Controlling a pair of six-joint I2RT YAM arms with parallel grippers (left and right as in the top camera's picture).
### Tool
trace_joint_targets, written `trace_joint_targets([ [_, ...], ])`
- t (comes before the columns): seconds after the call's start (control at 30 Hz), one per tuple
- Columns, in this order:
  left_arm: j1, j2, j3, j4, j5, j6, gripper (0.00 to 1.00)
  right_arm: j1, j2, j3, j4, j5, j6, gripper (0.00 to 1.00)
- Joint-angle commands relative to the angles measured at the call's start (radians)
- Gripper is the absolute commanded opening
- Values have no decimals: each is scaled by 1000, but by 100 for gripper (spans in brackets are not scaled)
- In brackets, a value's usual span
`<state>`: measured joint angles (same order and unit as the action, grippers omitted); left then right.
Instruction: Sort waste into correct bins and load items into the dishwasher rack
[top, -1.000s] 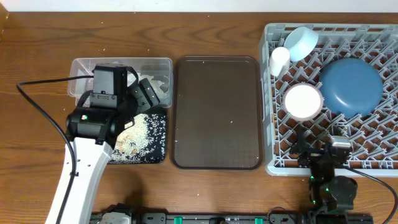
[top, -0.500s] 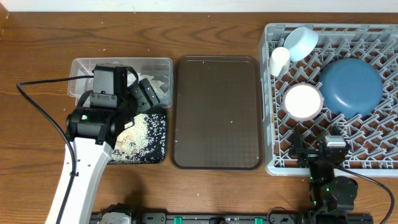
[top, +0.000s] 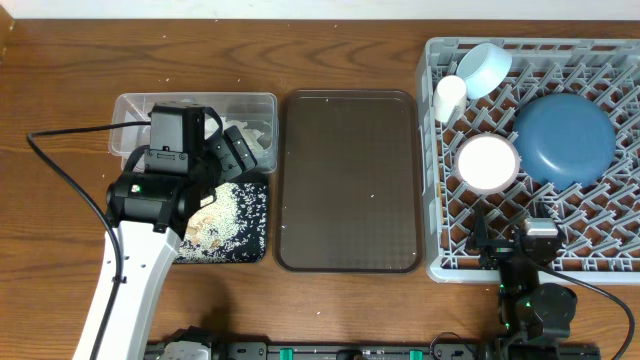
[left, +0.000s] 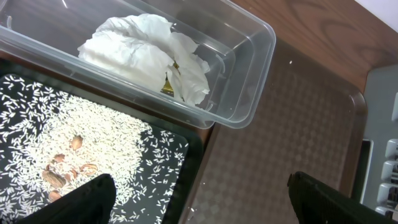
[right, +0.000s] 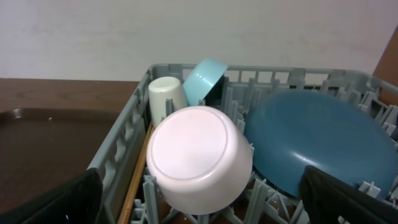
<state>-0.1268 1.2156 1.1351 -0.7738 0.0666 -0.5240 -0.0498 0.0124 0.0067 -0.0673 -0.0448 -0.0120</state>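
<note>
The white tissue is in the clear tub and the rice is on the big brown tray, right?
No. The tissue is in the clear tub, but the rice lies in the black tray, not the brown tray, as the left wrist view shows.

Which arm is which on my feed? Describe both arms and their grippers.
The left arm has a long white link, a black joint housing with a green light, a boxy black head and a black cable. The right arm is compact and black, with green lights, a pale grey block and a black cable. The left gripper fingers and right gripper fingers are matte black.
</note>
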Motion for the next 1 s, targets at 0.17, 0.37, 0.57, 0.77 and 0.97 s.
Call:
trace_joint_targets([
  [0.17,0,-7,21,0,-19,2,91,-4,-7,-1,-3,-9,-11,99],
  [0.37,-1,-7,21,1,-19,2,91,-4,-7,-1,-3,-9,-11,99],
  [0.57,2,-16,13,-3,-84,3,98,-4,-7,-1,-3,-8,-11,99],
  [0.77,-1,-130,-62,-6,-112,3,98,-4,-7,-1,-3,-8,-11,99],
  [0.97,-1,-328,-183,-6,-90,-2,98,-4,-7,-1,-3,-8,-12,99],
])
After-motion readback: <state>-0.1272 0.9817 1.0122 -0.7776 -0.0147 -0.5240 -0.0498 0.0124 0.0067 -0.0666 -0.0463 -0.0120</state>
